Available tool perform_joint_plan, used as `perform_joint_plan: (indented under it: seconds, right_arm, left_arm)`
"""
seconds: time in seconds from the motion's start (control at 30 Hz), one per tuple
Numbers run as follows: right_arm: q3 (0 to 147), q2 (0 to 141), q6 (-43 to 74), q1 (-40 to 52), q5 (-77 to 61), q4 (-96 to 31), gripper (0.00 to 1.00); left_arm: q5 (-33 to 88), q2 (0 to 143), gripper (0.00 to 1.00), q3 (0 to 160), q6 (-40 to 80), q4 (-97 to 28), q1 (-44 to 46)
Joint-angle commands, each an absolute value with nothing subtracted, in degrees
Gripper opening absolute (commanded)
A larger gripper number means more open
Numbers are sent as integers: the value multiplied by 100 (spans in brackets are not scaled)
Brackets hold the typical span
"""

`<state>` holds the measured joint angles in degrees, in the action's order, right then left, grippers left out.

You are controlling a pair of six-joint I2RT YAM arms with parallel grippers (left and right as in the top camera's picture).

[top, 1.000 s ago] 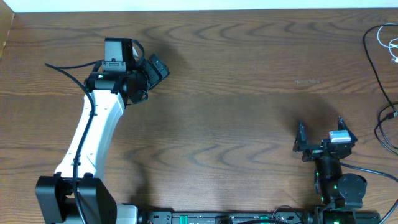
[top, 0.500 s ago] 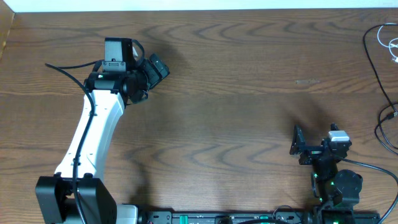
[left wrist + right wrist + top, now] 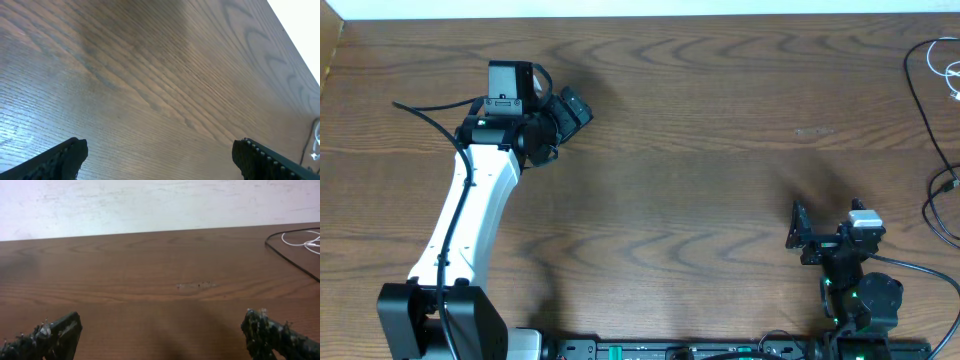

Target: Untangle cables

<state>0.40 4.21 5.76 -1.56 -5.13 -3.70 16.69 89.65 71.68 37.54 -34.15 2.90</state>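
Surface (image 3: 700, 150): brown wood grain, filling the overhead view. In the right wrist view we note a pale wall (image 3: 150, 200) behind its far edge.

Cables (image 3: 920, 110): we find them at the far right of the surface, partly cut off by the frame. We count a black cord (image 3: 916, 105) running in long loose curves and a white cord (image 3: 932, 62) looped just beside it. The right wrist view shows the same pair lying flat on the wood. Whether the two cross each other we cannot tell.

Left gripper (image 3: 565, 112): well apart from the cables, on the opposite side of the surface, carried by a white left arm (image 3: 470, 210). Its fingers (image 3: 62, 156) stand wide apart, with only bare wood between them.

Right gripper (image 3: 817, 236): nearer the cables than the left gripper, yet clear of them. Its fingers (image 3: 55, 332) are spread wide and hold nothing.
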Motion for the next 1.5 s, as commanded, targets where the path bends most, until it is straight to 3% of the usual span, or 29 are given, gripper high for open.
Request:
perform_joint_plan:
  seconds: [0.0,0.27,0.43,0.67,1.07,1.47]
  right_arm:
    - [32,377,663,-183,-526,-392,99]
    - [32,377,663,-183,-526,-392,99]
    - [32,377,663,-183,-526,-392,99]
    - [32,377,663,-183,-526,-392,99]
    - [32,377,663,-183,-526,-392,99]
    - [32,377,663,-183,-526,-392,99]
  left_arm:
    - [810,9013,98,7234,3795,-3426,250]
    - [602,8941,98,7223,3793,-3581,252]
    - [270,8361,98,6910,3079,-3151,252]
    - [276,6711,98,5502,1658,-1623,198]
    - [403,3304,98,2598,1033,-104,-285]
    - [454,974,98,781,-642,97,-283]
